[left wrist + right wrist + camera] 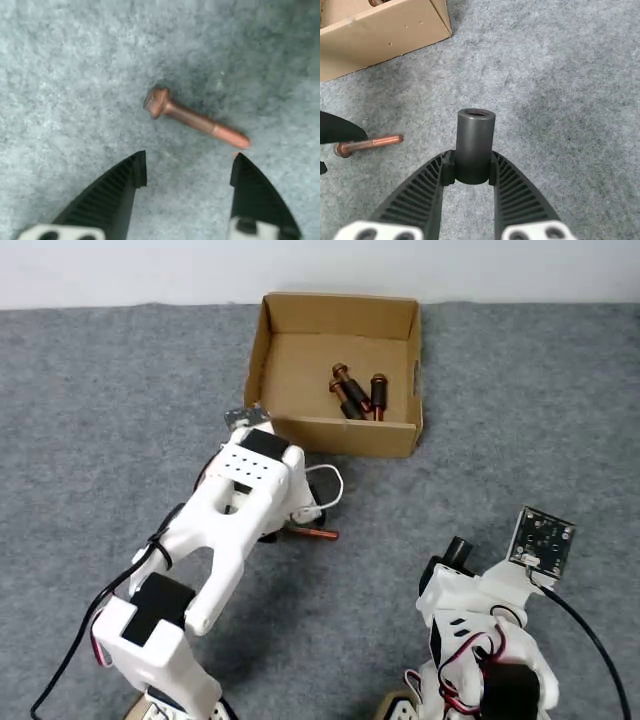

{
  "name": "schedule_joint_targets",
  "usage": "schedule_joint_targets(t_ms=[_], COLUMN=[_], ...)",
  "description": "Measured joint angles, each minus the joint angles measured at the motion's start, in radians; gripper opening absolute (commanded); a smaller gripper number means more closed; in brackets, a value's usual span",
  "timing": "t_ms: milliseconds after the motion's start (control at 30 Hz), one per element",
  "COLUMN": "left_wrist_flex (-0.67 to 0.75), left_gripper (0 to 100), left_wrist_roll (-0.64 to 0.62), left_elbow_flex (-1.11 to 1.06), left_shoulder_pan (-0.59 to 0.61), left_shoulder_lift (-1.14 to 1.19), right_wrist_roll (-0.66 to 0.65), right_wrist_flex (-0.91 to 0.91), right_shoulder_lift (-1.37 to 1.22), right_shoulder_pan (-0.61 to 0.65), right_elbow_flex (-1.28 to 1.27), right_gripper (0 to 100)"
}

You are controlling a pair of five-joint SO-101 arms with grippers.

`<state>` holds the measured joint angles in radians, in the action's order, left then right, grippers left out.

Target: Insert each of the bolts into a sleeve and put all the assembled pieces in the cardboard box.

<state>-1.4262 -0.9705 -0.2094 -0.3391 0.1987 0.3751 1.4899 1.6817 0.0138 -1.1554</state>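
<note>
While right gripper (471, 167) is clamping sleeve (475, 135), we are hovering left gripper (189, 157), wide open and empty, over loose bolt (192, 119); next, we reckon, closing squarely across shank.

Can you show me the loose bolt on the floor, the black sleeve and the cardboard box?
bolt (195, 119): left wrist view, on the middle of its shank.
sleeve (475, 145): right wrist view, on the middle of its side.
cardboard box (350, 437): high view, on its front wall.
</note>
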Motion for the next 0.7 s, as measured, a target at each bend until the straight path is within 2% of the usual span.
schedule_joint_targets(t_ms=[267, 700], left_wrist_flex=[0.068, 0.106], left_gripper=[27, 27], left_wrist_roll=[-0.017, -0.018], left_elbow_flex=[0.000, 0.005], left_shoulder_pan=[0.008, 0.015], left_shoulder_lift=[0.003, 0.209], right_wrist_roll=[0.000, 0.000], right_wrist_flex=[0.000, 0.000], right_shoulder_lift=[0.000, 0.000], right_shoulder_pan=[0.000, 0.000], right_elbow_flex=[0.000, 0.000], right_gripper=[0.8, 0.8])
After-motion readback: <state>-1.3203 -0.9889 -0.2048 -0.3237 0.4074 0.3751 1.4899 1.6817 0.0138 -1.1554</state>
